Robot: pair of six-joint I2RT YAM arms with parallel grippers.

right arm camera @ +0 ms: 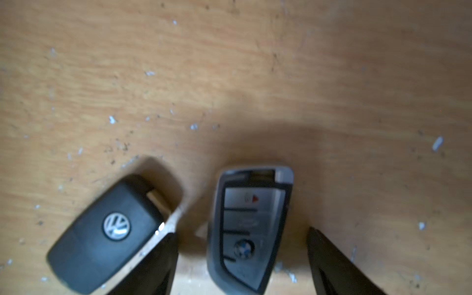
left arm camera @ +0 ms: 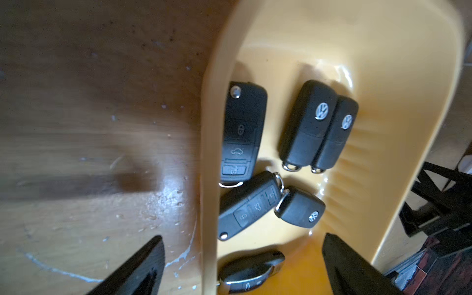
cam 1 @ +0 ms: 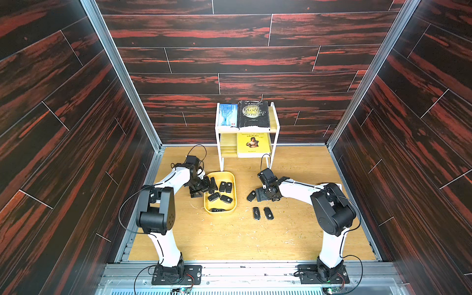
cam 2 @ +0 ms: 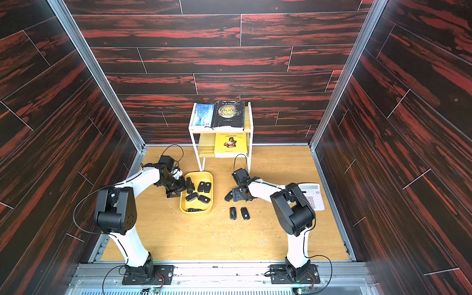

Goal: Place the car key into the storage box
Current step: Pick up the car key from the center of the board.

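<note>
Here we take the key [right arm camera: 249, 227] to be the silver-faced fob lying flat on the table [right arm camera: 255, 76], buttons up, outside the box [cam 1: 221, 176] and on its right side. In both top views the end of the right arm [cam 1: 296, 189] hides it. We judge it light and rigid, a hard plastic shell with smooth, glossy faces, so it will likely skate on the wood if nudged from one side only. Lying so low, it offers only its thin long edges; we would take it across the narrow width, near the middle of its length, with the tips down almost on the table. The right fingers [right arm camera: 163, 268] stand spread, one on each side of the key's badge end, with a gap on both sides and nothing pinched. One of them is just beside a black key [right arm camera: 107, 235], which lies askew close to the silver one; closing could catch it too, we think. Nearer the robot two more keys [cam 1: 256, 213] lie side by side. Over the box the left fingers [left arm camera: 138, 268] are spread wide and empty, one outside the rim and one above the inside, while six black keys [left arm camera: 242, 132] rest on the box floor. Behind the box stands a white shelf [cam 1: 227, 145] with books [cam 1: 252, 115]; a calculator [cam 2: 313, 196] sits by the right arm.
</note>
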